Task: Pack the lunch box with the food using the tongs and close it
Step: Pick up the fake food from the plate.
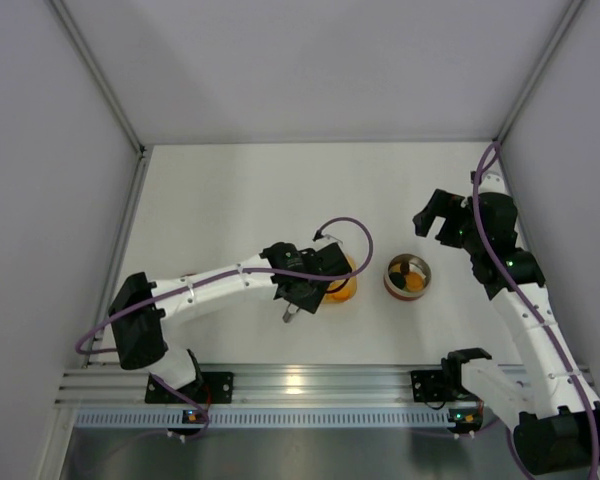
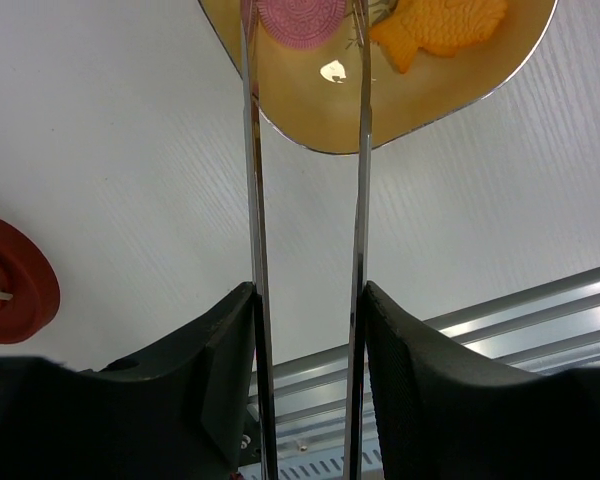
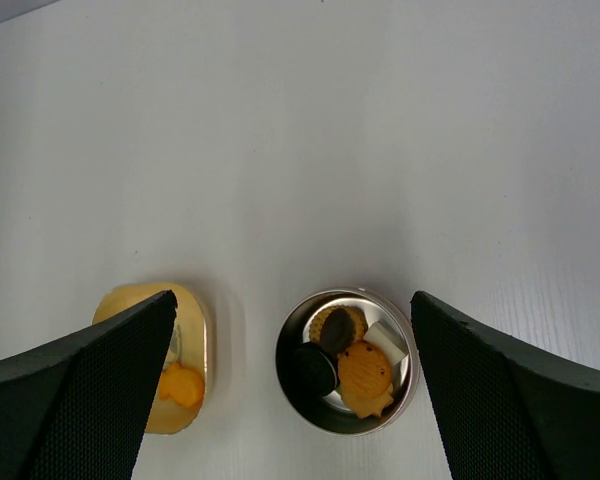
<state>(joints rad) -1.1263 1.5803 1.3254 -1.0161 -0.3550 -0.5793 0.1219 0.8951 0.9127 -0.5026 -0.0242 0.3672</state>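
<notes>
The yellow dish (image 2: pixel 420 100) holds a pink round piece (image 2: pixel 300 20) and an orange fish piece (image 2: pixel 440 30). Just beside it on the table (image 2: pixel 110 150), the lunch box (image 3: pixel 346 429) contains a dark cookie (image 3: pixel 315 370), another fish piece (image 3: pixel 365 372) and a brown piece (image 3: pixel 337 328). The left gripper (image 2: pixel 307 300) clamps the tongs (image 2: pixel 358 200), whose arms straddle the pink piece. The right gripper (image 3: pixel 292 295) hangs wide apart over the box. The red lid (image 2: pixel 10 280) lies apart.

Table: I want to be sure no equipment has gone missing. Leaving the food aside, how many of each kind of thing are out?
Lunch box: 1
Red lid: 1
Yellow dish: 1
Tongs: 1
Total: 4
</notes>
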